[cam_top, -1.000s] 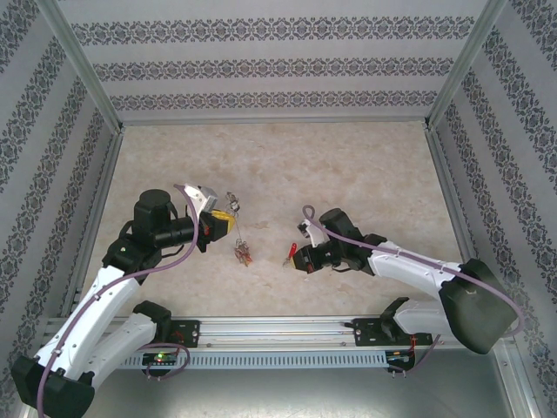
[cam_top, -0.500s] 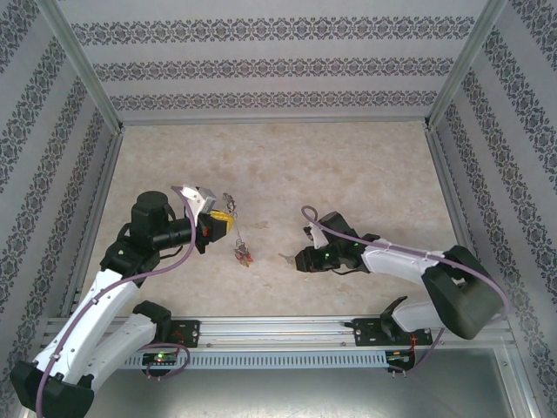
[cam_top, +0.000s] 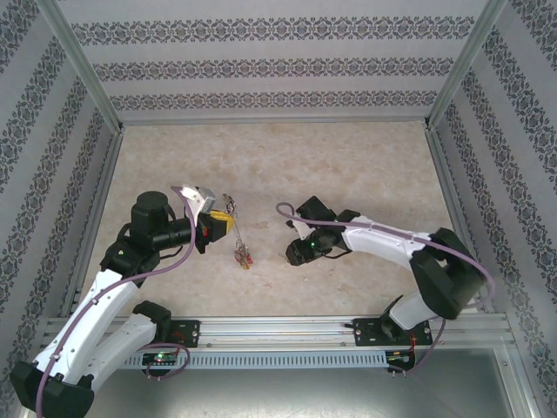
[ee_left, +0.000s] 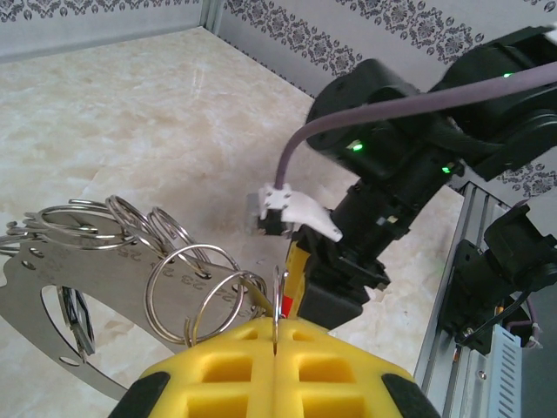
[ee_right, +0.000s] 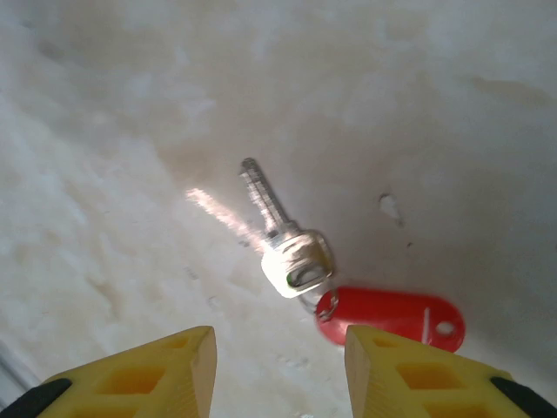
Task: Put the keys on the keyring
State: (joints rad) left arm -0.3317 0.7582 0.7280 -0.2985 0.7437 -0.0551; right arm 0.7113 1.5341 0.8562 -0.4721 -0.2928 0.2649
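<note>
A silver key [ee_right: 280, 233] with a red oval tag [ee_right: 392, 315] lies flat on the pale table [ee_right: 130, 104], apart from the thin keyring [cam_top: 231, 207], tagged keys [cam_top: 243, 254] bunched at its near end.

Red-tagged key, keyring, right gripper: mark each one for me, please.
red-tagged key [ee_right: 296, 261], right wrist view, on its silver head, beside the red tag.
keyring [ee_left: 278, 296], left wrist view, on the thin grey wire seen edge-on.
right gripper [ee_right: 278, 341], right wrist view, midway between its yellow fingertips.
</note>
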